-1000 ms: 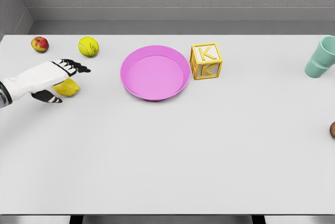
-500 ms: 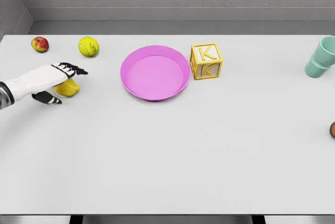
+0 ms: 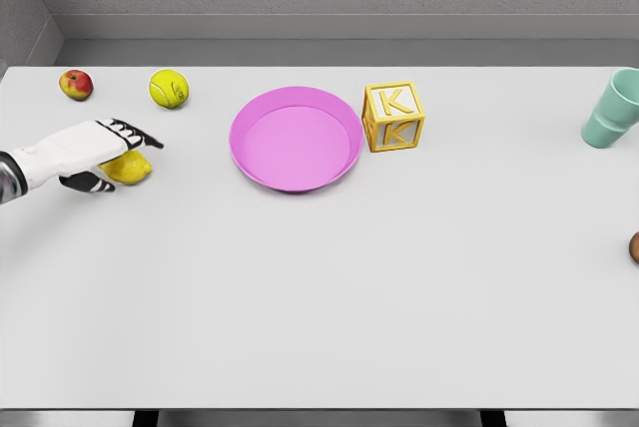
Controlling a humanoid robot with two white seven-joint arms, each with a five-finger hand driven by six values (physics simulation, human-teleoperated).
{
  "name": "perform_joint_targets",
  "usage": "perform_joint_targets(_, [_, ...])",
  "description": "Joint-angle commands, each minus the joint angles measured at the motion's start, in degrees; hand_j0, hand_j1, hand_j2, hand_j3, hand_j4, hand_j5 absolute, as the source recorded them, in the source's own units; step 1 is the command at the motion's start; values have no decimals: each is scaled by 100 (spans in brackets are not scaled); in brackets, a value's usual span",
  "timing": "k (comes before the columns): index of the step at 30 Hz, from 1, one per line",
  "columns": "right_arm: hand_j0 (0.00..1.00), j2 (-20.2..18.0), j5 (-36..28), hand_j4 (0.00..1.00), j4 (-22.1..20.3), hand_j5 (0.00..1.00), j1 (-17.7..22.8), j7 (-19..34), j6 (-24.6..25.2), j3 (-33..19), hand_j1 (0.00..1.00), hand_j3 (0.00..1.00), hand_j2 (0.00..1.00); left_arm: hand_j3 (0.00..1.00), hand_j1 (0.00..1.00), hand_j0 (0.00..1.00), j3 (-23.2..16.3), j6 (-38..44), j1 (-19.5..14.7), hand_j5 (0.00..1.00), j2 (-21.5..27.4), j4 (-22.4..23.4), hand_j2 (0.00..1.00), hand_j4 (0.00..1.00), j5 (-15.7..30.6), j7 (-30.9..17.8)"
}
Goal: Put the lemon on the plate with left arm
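While its black-tipped fingers cup the oval lemon (image 3: 130, 169), the left hand (image 3: 92, 151) sits left of the round plate (image 3: 296, 138).

Matt white table (image 3: 319, 307), smooth, without shine. Near the far edge, pink plate (image 3: 296, 138) of smooth plastic look, slightly glossy. Just right of it, yellow block (image 3: 392, 116), like painted wood. Near the far left corner: tennis ball (image 3: 169, 88), fuzzy; apple (image 3: 75, 84), smooth skin. Lemon (image 3: 132, 170), dull yellow peel. Left hand (image 3: 95, 153): hard white shell, black finger segments. At the right edge, teal cup (image 3: 613, 108), matt plastic.
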Motion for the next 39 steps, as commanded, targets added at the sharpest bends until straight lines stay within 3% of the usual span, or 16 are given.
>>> perform_joint_targets(1, [100, 0, -3, 100, 0, 100, 0, 0, 0, -1, 100, 100, 100, 80, 80, 80, -4, 6, 0, 80, 5, -16, 80, 80, -17, 2])
perform_joint_targets(3, [100, 0, -3, 100, 0, 100, 0, 0, 0, -1, 100, 100, 100, 76, 76, 76, -4, 6, -9, 76, 5, -33, 76, 76, -8, 2])
perform_joint_targets(12, [100, 0, -3, 100, 0, 100, 0, 0, 0, -1, 100, 100, 100, 76, 76, 76, -75, 6, -9, 76, 5, -33, 76, 76, -8, -103])
perform_joint_targets(17, [100, 0, -3, 100, 0, 100, 0, 0, 0, -1, 100, 100, 100, 67, 67, 67, -75, 6, -26, 67, 23, -42, 67, 67, -17, -103])
perform_joint_targets(25, [100, 0, -3, 100, 0, 100, 0, 0, 0, -1, 100, 100, 100, 67, 67, 67, -83, 6, -44, 67, 58, -33, 67, 67, -26, -112])
perform_joint_targets(27, [100, 0, -3, 100, 0, 100, 0, 0, 0, -1, 100, 100, 100, 58, 58, 58, -83, 6, -53, 58, 76, -42, 58, 58, -43, -112])
perform_joint_targets(30, [100, 0, -3, 100, 0, 100, 0, 0, 0, -1, 100, 100, 100, 55, 55, 55, -83, 6, -53, 55, 76, -60, 55, 55, -43, -112])
perform_joint_targets(39, [100, 0, -3, 100, 0, 100, 0, 0, 0, -1, 100, 100, 100, 56, 56, 56, -66, 6, -62, 56, 84, -235, 56, 56, 10, -103])
